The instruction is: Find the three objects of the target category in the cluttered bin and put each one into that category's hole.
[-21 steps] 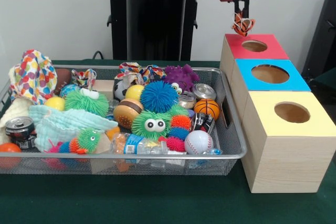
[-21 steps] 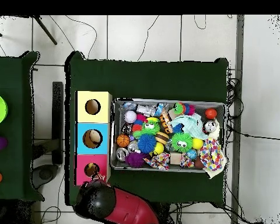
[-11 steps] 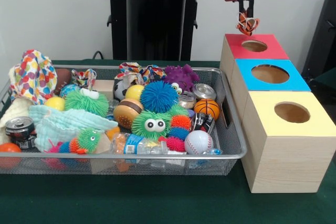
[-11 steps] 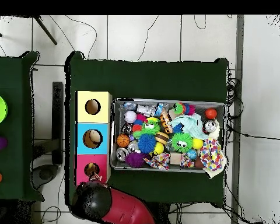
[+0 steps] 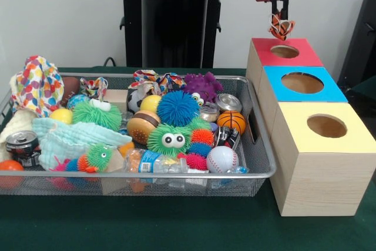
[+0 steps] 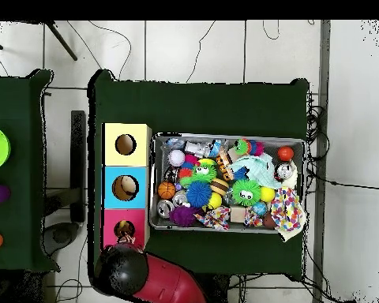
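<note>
Mesh bin (image 5: 258, 171) full of clutter on green surface (image 5: 176, 227); mini basketball (image 5: 231, 121) lying by its right wall; pincer (image 5: 281, 20) pinching an orange-white knotted rope toy (image 5: 281, 27), hanging directly above red box's hole (image 5: 285, 52); blue box (image 5: 302, 83) and yellow box (image 5: 326, 127) alongside.

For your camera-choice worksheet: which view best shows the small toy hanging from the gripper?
The front view. The orange, white and black toy hangs in clear profile from the gripper, above the red box. In the overhead view the toy is only a speck over that box's hole.
</note>
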